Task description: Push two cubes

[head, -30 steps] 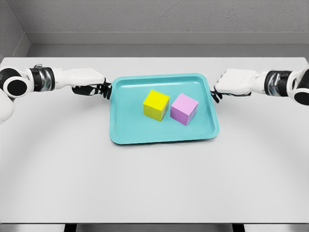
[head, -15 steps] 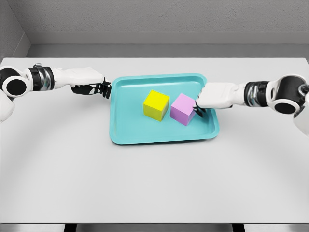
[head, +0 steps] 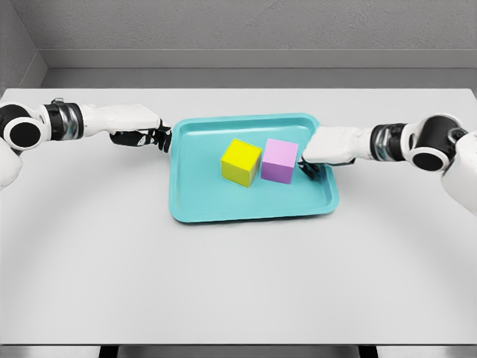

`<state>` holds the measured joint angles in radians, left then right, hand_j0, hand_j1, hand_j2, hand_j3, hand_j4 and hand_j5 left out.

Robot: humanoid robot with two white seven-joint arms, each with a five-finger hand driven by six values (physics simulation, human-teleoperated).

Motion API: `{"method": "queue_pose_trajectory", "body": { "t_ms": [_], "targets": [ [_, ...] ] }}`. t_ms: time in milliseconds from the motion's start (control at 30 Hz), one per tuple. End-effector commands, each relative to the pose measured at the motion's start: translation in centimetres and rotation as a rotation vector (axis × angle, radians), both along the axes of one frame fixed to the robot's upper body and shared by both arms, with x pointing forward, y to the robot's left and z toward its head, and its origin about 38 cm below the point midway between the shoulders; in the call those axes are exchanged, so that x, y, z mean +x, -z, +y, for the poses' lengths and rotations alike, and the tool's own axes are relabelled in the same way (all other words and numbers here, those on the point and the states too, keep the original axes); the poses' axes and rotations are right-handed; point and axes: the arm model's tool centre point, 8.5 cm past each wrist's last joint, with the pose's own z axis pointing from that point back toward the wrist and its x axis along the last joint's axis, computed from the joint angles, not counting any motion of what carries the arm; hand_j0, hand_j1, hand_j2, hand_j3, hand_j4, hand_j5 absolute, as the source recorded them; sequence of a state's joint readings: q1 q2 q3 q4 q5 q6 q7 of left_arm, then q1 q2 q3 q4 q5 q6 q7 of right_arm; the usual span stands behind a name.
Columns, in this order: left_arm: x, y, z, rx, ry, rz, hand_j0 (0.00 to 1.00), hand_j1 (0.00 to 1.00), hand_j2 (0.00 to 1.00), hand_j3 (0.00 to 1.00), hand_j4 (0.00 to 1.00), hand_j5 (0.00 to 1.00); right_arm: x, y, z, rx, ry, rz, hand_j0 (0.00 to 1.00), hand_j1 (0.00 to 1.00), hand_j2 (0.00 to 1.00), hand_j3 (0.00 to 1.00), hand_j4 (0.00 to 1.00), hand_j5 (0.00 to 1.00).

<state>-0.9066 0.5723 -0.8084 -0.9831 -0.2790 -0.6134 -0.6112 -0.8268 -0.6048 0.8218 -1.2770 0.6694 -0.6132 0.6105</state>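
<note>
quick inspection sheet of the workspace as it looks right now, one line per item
surface: white table, a teal tray on it near the middle
job's things: yellow cube and purple cube in the tray, side by side, about touching
clutter: nothing seen
hands: left hand at the tray's left rim, fingers curled, holding nothing; right hand inside the tray against the purple cube's right side
cables: nothing seen
surroundings: grey wall behind the table
</note>
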Motion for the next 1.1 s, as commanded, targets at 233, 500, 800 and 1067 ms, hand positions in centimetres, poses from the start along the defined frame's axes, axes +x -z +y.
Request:
{"method": "queue_pose_trajectory", "body": {
  "t_ms": [233,500,800,1067],
  "targets": [
    [0.0,-0.1,0.0,-0.006,-0.003,0.0,0.39,0.39,0.39,0.39,0.39,0.39,-2.3,-0.8,3.6,0.007,-0.133,-0.029,0.33,0.33,0.33,0.33,0.33,0.33],
    [0.0,-0.1,0.2,-0.005,-0.006,0.0,0.39,0.39,0.39,0.39,0.39,0.39,-3.0,-0.7,4.2,0.003,-0.165,-0.028,0.34,0.34,0.34,0.34,0.34,0.34],
    [0.0,-0.2,0.3,-0.003,-0.008,-0.001,0.39,0.39,0.39,0.39,0.39,0.39,-2.7,-6.2,-4.1,0.083,0.001,-0.094,0.38,0.38,0.38,0.38,0.38,0.38],
    [1.2,-0.4,6.9,-0.047,-0.207,0.018,1.0,1.0,1.0,1.0,1.0,1.0,-0.6,-3.6,-1.2,0.139,0.014,-0.03,0.34,0.34,0.34,0.34,0.34,0.34]
  ]
}}
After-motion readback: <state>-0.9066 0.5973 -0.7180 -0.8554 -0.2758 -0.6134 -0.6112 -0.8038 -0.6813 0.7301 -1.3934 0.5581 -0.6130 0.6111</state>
